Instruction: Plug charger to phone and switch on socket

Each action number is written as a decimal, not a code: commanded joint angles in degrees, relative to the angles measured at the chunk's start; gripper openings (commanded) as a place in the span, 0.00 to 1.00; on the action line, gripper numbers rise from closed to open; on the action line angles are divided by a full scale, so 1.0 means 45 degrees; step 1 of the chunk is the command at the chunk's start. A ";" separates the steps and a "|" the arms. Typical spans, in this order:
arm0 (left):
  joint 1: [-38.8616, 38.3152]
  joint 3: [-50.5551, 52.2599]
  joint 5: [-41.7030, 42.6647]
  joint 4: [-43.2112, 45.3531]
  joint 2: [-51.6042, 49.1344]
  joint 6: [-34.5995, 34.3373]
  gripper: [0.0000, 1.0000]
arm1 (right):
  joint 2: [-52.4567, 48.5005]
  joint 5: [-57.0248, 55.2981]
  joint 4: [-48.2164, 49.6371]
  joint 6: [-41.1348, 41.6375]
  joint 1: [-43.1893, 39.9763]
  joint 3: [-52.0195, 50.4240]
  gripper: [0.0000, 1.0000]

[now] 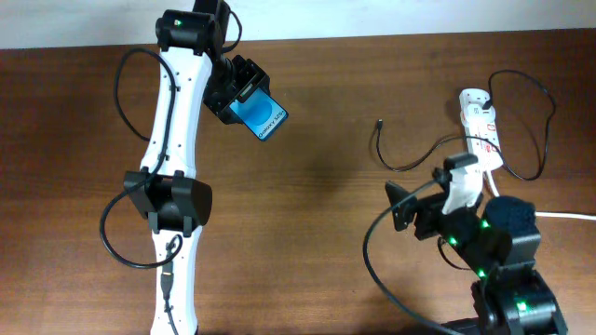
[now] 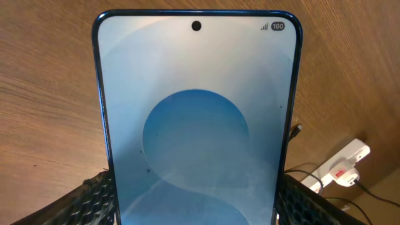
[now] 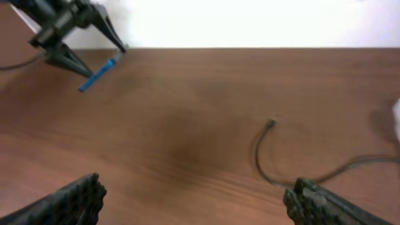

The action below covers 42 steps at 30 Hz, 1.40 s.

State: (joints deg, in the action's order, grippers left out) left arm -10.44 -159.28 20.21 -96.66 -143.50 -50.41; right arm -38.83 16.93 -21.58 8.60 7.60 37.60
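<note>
My left gripper (image 1: 244, 96) is shut on the phone (image 1: 262, 115) and holds it up above the far left of the table, blue screen showing. In the left wrist view the phone (image 2: 197, 125) fills the frame between my fingers. The charger (image 1: 410, 160), a thin black cable, curls on the table at the right, its plug tip (image 1: 378, 123) lying free. It also shows in the right wrist view (image 3: 262, 153). The socket (image 1: 481, 126), a white power strip, lies at the far right. My right gripper (image 1: 410, 207) is open and empty, high above the table.
A thick white cord (image 1: 563, 215) runs off the right edge. Black arm cables loop beside the left arm (image 1: 126, 74). A white plug (image 2: 347, 164) shows in the left wrist view. The wall edge lies behind the table.
</note>
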 commanded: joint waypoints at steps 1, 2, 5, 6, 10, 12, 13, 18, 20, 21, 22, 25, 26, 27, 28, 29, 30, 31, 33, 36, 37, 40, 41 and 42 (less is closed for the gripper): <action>0.0029 -0.0379 0.0228 0.0015 0.0087 -0.0126 0.00 | -0.1107 0.0952 0.0670 0.1574 0.0063 0.0296 0.98; 0.0024 -0.0379 0.0228 0.0024 0.0087 -0.0126 0.00 | -0.1671 0.0903 0.0680 0.1666 0.0063 0.0510 0.98; 0.0029 -0.0379 0.0228 0.0024 0.0087 -0.0126 0.00 | -0.3575 0.0471 0.0155 0.2487 0.0063 0.1666 0.98; 0.0029 -0.0379 0.0228 0.0024 0.0087 -0.0126 0.00 | -0.4347 0.0121 -0.0282 0.2880 0.0063 0.2278 0.98; 0.0024 -0.0379 0.0238 0.0024 0.0087 -0.0126 0.00 | -0.7441 -0.0597 -0.2531 0.3206 0.0063 0.5285 0.98; 0.0029 -0.0379 0.0437 0.0024 0.0087 -0.0131 0.00 | -0.9015 -0.0578 -0.3487 0.3206 0.0063 0.6844 0.98; 0.0029 -0.0379 0.0544 0.0024 0.0087 -0.0136 0.00 | -0.9462 -0.0573 -0.3701 0.3206 0.0063 0.7266 0.98; 0.0029 -0.0379 0.0554 0.0034 0.0087 -0.0136 0.00 | -1.0622 -0.0486 -0.3832 0.3206 0.0058 0.8053 0.98; 0.0029 -0.0379 0.0554 0.0097 0.0087 -0.0136 0.00 | -1.0637 -0.0539 -0.3823 0.3206 0.0058 0.8053 0.98; 0.0029 -0.0379 0.0554 0.0131 0.0087 -0.0136 0.00 | -1.0632 -0.0515 -0.3779 0.3206 0.0058 0.8053 0.98; 0.0029 -0.0379 0.0554 0.0126 0.0087 -0.0209 0.00 | -1.0632 -0.0476 -0.3779 0.3206 0.0058 0.8053 0.98; 0.0029 -0.0379 0.0559 0.0097 0.0087 -0.0991 0.00 | -1.0632 0.0291 -0.3730 0.3206 0.0058 0.8053 0.98; 0.0029 -0.0379 0.0563 0.0019 0.0087 -0.1404 0.00 | -1.0632 0.0597 -0.3619 0.3206 0.0058 0.8053 0.98; 0.0024 -0.0379 0.0627 -0.0019 0.0087 -0.2025 0.00 | -1.0632 0.1311 -0.3235 0.3211 0.0063 0.8053 0.98; 0.0024 -0.0379 0.0724 -0.0015 0.0087 -0.2346 0.00 | -1.0632 0.1943 -0.2890 0.3279 0.0068 0.8053 0.98; 0.0024 -0.0379 0.0962 -0.0015 0.0087 -0.2681 0.00 | -1.0632 0.2278 -0.2642 0.3585 0.0083 0.8053 0.99; 0.0024 -0.0379 0.1263 -0.0015 0.0087 -0.2943 0.00 | -1.0632 0.2453 -0.2424 0.3983 0.0117 0.8053 1.00; 0.0024 -0.0379 0.1583 -0.0015 0.0087 -0.3201 0.00 | -1.0632 0.2472 -0.2176 0.4386 0.0214 0.8053 1.00; 0.0024 -0.0379 0.1991 -0.0015 0.0087 -0.3711 0.00 | -1.0637 0.2414 -0.1719 0.4979 0.0486 0.8048 0.96; 0.0024 -0.0379 0.2404 -0.0015 0.0087 -0.4240 0.00 | -1.0652 0.1826 -0.1171 0.5916 0.1044 0.8053 0.92; 0.0024 -0.0379 0.2584 -0.0015 0.0087 -0.4245 0.00 | -1.0652 0.1598 -0.1069 0.6251 0.1180 0.8048 0.92; 0.0024 -0.0379 0.3143 -0.0015 0.0087 -0.4240 0.00 | -1.0652 0.1520 -0.0806 0.6960 0.1336 0.8053 0.92; 0.0024 -0.0379 0.3361 -0.0015 0.0087 -0.4235 0.00 | -1.0647 0.1520 -0.0772 0.6970 0.1336 0.8053 0.92; 0.0024 -0.0379 0.3648 -0.0015 0.0087 -0.4226 0.00 | -1.0652 0.1511 -0.0772 0.7019 0.1331 0.8048 0.91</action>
State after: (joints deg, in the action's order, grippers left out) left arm -10.41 -159.33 30.79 -96.64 -143.50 -67.88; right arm -86.85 24.91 -25.39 36.97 13.37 72.66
